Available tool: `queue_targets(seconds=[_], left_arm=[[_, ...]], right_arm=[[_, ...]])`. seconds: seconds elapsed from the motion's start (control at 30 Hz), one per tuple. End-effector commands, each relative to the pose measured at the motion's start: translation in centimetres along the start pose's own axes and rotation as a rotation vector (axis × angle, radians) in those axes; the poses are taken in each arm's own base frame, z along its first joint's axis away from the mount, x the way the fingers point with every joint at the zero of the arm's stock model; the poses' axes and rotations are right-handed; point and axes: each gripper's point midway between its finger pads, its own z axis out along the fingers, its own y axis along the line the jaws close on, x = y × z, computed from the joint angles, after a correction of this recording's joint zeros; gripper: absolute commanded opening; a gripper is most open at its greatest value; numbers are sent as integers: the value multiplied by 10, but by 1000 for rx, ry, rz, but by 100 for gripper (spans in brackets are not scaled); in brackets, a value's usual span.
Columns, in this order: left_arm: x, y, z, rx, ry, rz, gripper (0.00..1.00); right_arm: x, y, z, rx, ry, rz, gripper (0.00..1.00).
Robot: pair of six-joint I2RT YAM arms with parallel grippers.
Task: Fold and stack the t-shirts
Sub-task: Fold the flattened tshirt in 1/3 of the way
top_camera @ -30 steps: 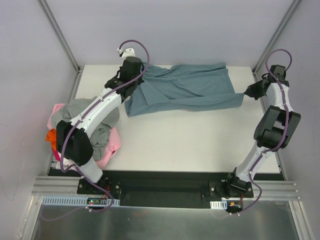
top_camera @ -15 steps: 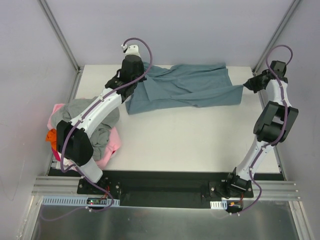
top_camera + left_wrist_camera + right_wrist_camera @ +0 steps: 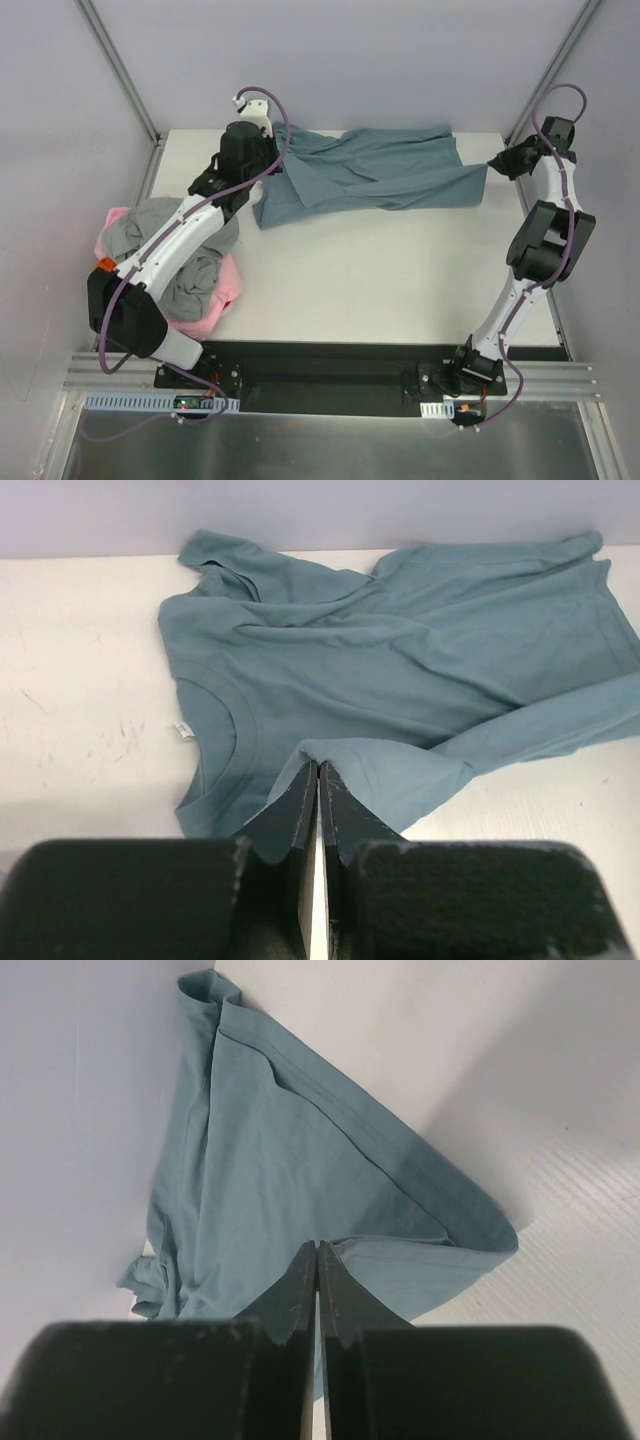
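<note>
– White tabletop [image 3: 400,290], grey walls; in the upper middle of the overhead view lies the dusty slate-blue cloth t-shirt [image 3: 380,175], spread between both arms.
– Soft and light, I judge (it sags and wrinkles). Here the left gripper [image 3: 318,780] is clenched on a fold beside the neckline and the right gripper [image 3: 317,1260] on a hem corner; both seem good holds.

No legible txt anywhere. Only candidate: small white neck tag [image 3: 181,730] on the slate-blue shirt [image 3: 420,670], print too small to read.
</note>
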Motion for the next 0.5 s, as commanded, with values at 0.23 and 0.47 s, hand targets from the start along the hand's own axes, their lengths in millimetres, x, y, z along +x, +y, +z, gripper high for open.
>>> queue_targets(seconds=[0.23,0.47], left_arm=[[-68,-6,-32,162,-191,103,0],[-79,-16,-28,289,-190,118,0]], right_arm=[[-8,13,-11,-48,-44,-4,1],[-2,1,-12,-23,-38,-15,1]])
